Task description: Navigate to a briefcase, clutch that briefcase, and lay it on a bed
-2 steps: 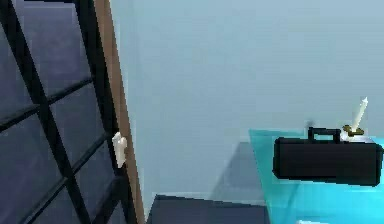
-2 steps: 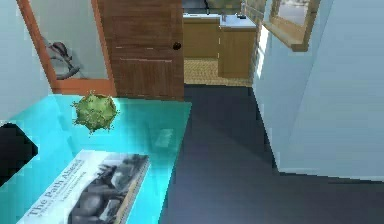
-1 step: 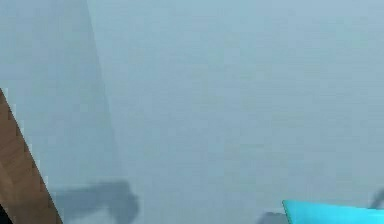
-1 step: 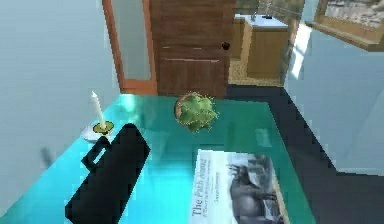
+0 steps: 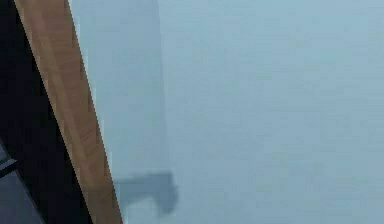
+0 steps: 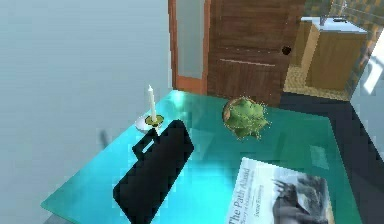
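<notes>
And there was the briefcase (image 6: 152,172), black and slab-sided, on the teal table (image 6: 300,140), in the arm side view's lower left of centre. Its long axis ran on a diagonal, from the table's near left corner up toward the far right, and the handle (image 6: 148,141) stuck out from the far left edge. Whether the case lay flat or stood on its edge was hard to call from that angle.

Just beyond the handle stood a white candle (image 6: 151,103) in a small holder, close enough to matter. A round green plant (image 6: 246,116) sat farther right, well apart from the case, and a newspaper (image 6: 280,195) lay on the near right of the table. Behind the table were a brown door (image 6: 250,45) and a wooden cabinet (image 6: 335,55).

Ahead, the forward view gave a pale wall (image 5: 270,100) and a slanting wooden door frame (image 5: 70,110) on its left.

As for the gripper, its state could not be told, nor which way the case lay from it. By my reading the robot was alongside the table with the grasp not yet made, and the reach would have to meet that diagonal near the handle while keeping off the candle.
</notes>
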You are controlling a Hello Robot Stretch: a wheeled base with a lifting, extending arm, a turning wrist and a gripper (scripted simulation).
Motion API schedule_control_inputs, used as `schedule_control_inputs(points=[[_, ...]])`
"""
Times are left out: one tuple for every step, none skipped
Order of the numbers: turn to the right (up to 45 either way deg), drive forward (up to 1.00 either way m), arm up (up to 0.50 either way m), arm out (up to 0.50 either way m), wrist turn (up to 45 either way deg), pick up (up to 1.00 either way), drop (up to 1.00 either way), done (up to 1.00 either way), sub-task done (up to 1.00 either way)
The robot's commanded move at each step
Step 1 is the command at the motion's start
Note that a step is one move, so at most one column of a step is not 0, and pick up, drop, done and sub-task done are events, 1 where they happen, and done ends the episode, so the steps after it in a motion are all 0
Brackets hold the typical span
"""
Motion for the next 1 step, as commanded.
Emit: schedule_control_inputs(points=[[0.0,0.00,0.50,0.00,0.0,0.00,0.00,0.00,0.00]])
